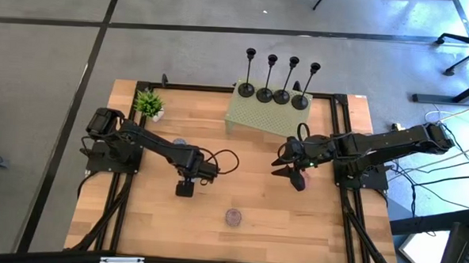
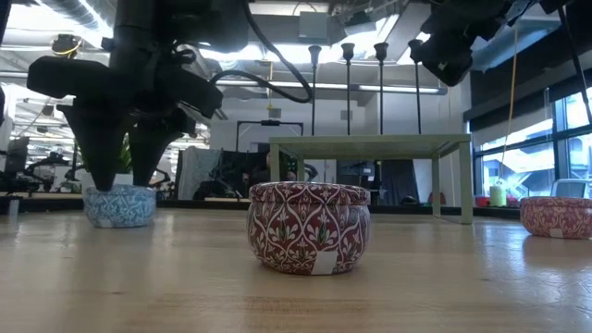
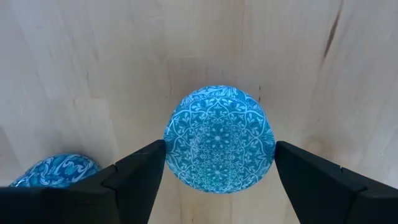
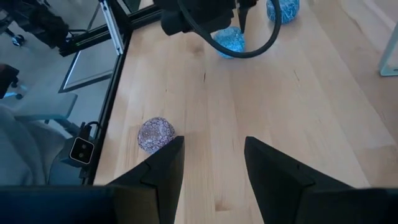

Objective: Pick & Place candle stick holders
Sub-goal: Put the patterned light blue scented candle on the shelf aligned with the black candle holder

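Note:
Several slim black candle stick holders (image 1: pixel 272 78) stand in a row by their round bases on a low green stand (image 1: pixel 259 117) at the table's far side; in the low view the candle stick holders (image 2: pixel 348 83) rise above the stand's top (image 2: pixel 370 143). My left gripper (image 1: pixel 184 189) points straight down, open, one finger on either side of a blue patterned tin (image 3: pixel 219 138), fingertips against its edge. My right gripper (image 1: pixel 292 172) hangs open over the table right of centre, slanting down, with nothing between its fingers (image 4: pixel 214 155).
A red-and-white patterned tin (image 2: pixel 308 227) sits near the table's front edge, also seen as the tin (image 1: pixel 233 217). A second blue tin (image 4: pixel 283 9) lies farther back, and a pink tin (image 2: pixel 555 215) at the right. A small potted plant (image 1: pixel 148 104) stands at the far left.

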Motion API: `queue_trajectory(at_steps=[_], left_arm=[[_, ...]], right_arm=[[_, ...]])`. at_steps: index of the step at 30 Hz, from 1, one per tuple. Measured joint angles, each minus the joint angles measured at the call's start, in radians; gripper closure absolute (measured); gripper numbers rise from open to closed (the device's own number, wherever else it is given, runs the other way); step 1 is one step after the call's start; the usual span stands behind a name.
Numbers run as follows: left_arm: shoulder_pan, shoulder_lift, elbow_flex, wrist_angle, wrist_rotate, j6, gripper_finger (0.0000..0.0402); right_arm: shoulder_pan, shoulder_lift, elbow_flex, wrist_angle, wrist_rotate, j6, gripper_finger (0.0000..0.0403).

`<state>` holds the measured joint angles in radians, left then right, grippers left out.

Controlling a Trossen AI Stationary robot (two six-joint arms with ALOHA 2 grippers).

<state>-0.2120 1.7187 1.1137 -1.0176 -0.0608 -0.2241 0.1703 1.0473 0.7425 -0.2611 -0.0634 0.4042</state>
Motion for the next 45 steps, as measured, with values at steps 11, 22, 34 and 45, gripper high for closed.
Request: queue_trajectory(at_steps=[11, 22, 34, 45], left_arm=[[-0.018, -0.001, 0.082, -0.101, -0.047, 0.002, 0.0103], [-0.008, -0.002, 0.087, -0.084, -0.029, -0.066, 0.0103], [0.02, -0.002, 0.087, -0.084, 0.021, -0.073, 0.0089], [0.026, -0.002, 0.066, -0.048, 0.029, -0.041, 0.0072]], right_arm=[[0.0, 0.0, 0.0, -0.001, 0.0, 0.0, 0.0231], [0.0, 0.0, 0.0, 0.002, 0.0, -0.001, 0.0231], [0.0, 0.0, 0.0, 0.004, 0.001, -0.001, 0.0231], [0.0, 0.0, 0.0, 0.006, 0.003, -0.012, 0.0231]])
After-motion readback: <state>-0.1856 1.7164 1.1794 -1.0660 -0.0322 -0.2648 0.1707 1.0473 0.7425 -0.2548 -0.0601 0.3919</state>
